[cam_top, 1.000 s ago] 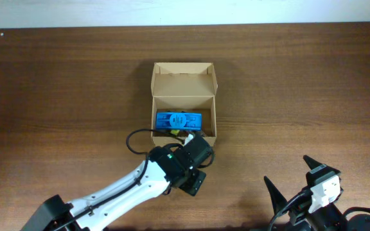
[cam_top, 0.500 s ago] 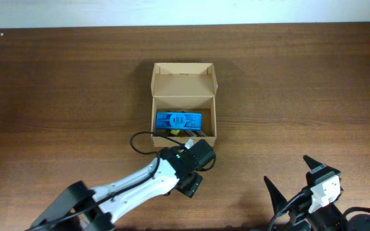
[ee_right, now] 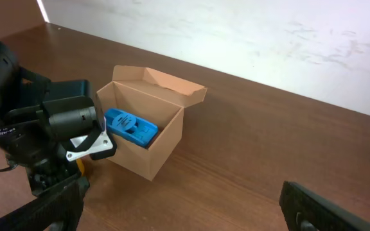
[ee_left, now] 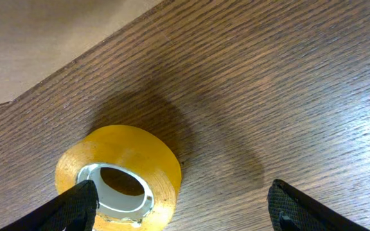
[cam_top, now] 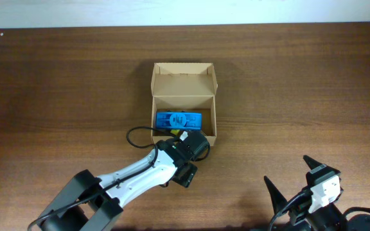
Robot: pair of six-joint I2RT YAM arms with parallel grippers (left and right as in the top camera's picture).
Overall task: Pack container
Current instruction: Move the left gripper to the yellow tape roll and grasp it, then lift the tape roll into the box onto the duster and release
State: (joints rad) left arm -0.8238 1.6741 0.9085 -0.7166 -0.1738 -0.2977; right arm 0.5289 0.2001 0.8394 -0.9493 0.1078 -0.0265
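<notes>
The tan cardboard container point(cam_top: 184, 138) stands mid-table with its flap lid open toward the back; it also shows in the right wrist view point(ee_right: 153, 151). A flat blue eraser block point(cam_top: 178, 119) lies inside it. My left gripper point(cam_top: 186, 154) is just in front of the container's near wall. In the left wrist view it is open point(ee_left: 184, 205), with a yellow tape roll point(ee_left: 117, 176) lying flat on the table between the fingers, close against the left finger. My right gripper point(cam_top: 291, 176) is open and empty at the front right, also seen in its own view point(ee_right: 185, 212).
The container's wall point(ee_left: 37, 45) fills the upper left of the left wrist view, close behind the tape roll. A black cable point(cam_top: 137, 136) loops from the left arm beside the container's front left corner. A pale wall runs along the table's far edge.
My left gripper has shifted a little left and toward the container's front wall. The right arm, container and eraser have not moved.
</notes>
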